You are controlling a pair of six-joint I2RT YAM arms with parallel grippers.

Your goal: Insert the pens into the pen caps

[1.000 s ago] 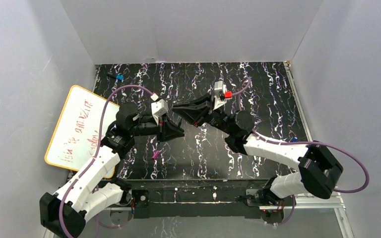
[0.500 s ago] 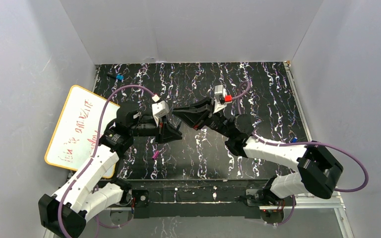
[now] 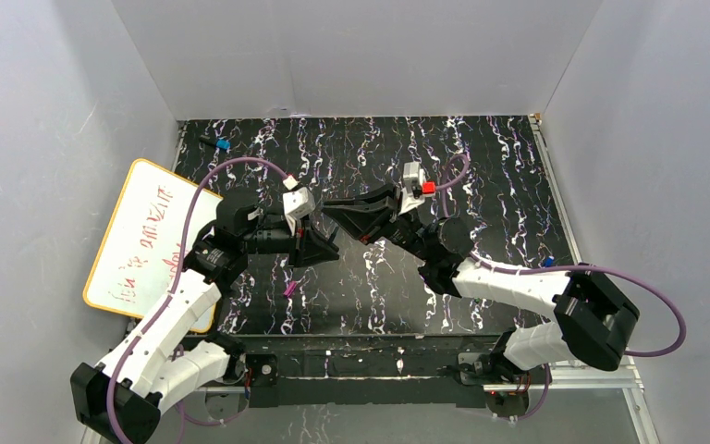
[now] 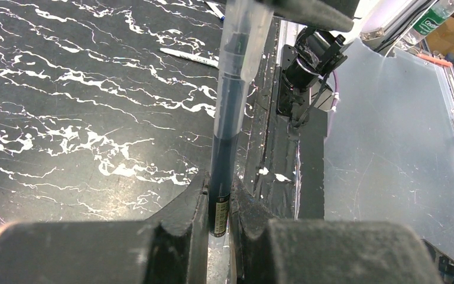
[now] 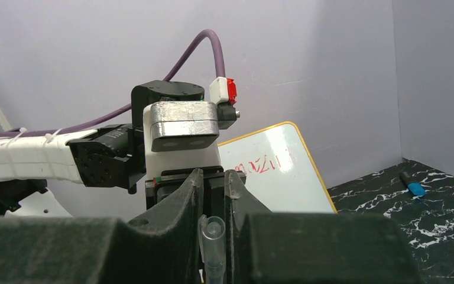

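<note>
While tight on pen (image 4: pixel 226 148), left claw (image 4: pixel 219 188) opposite cap (image 4: pixel 245 35)

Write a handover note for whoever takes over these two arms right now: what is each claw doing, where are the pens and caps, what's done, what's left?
Left gripper: shut on the dark pen, held above the table.
Right gripper: shut on the clear cap, facing the left one in mid-air.
Done: the dark pen's end is inside the clear cap; fully seated or not, cannot tell.
Left: magenta cap and white pen lie loose on the table, not yet joined.
</note>
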